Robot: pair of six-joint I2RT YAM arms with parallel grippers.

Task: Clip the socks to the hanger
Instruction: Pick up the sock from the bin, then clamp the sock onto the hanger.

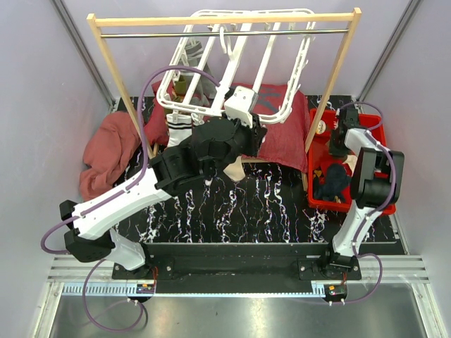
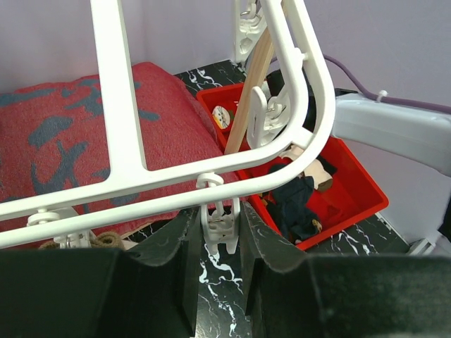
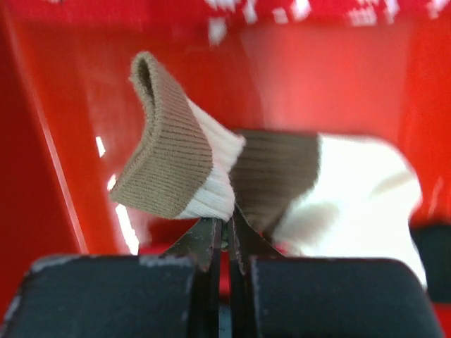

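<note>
The white hanger (image 1: 232, 63) hangs tilted from the wooden rail. Socks (image 1: 184, 84) hang from clips at its left side, one white with dark stripes (image 1: 177, 128). My left gripper (image 1: 243, 134) is at the hanger's near edge (image 2: 127, 105). Its jaws press on both sides of a small dangling clip (image 2: 220, 229), with my left gripper (image 2: 220, 239) shut on it. My right gripper (image 1: 340, 144) is down in the red bin (image 1: 313, 183). In its wrist view my right gripper (image 3: 227, 232) is shut on a brown and white sock (image 3: 190, 162).
The wooden rail frame (image 1: 338, 67) stands across the back; one post (image 2: 250, 91) is beside the bin. Red cloths (image 1: 106, 151) lie under the hanger and at the left. A navy sock (image 1: 332, 182) lies in the bin. A beige sock (image 1: 232, 169) lies under my left arm.
</note>
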